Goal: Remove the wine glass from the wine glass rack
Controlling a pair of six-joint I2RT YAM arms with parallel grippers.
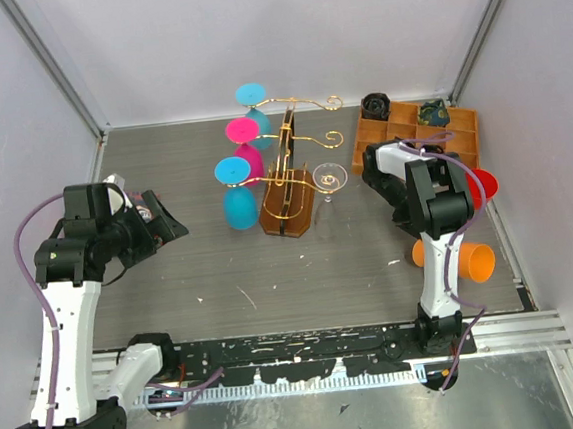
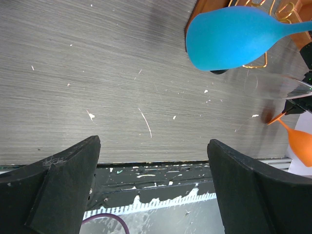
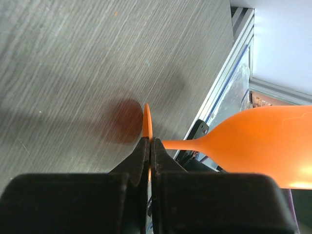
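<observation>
Held off the rack: the right gripper is pinched tight on the foot of an orange wine glass, while the left gripper is spread wide and holds nothing.

From above, the right gripper's fingers are buried under its own arm, and a red glass behind that arm shows only in part. At the wrist, the orange foot sits edge-on between the pads. The bowl, off to the gripper's right, is cut by the frame. The glass is held sideways, clear of the wine glass rack, which stands well off to this gripper's left. The near rail of the table is close beside the bowl. Ahead of the left gripper lies bare table, then a hanging blue glass, its stem cut off.
</observation>
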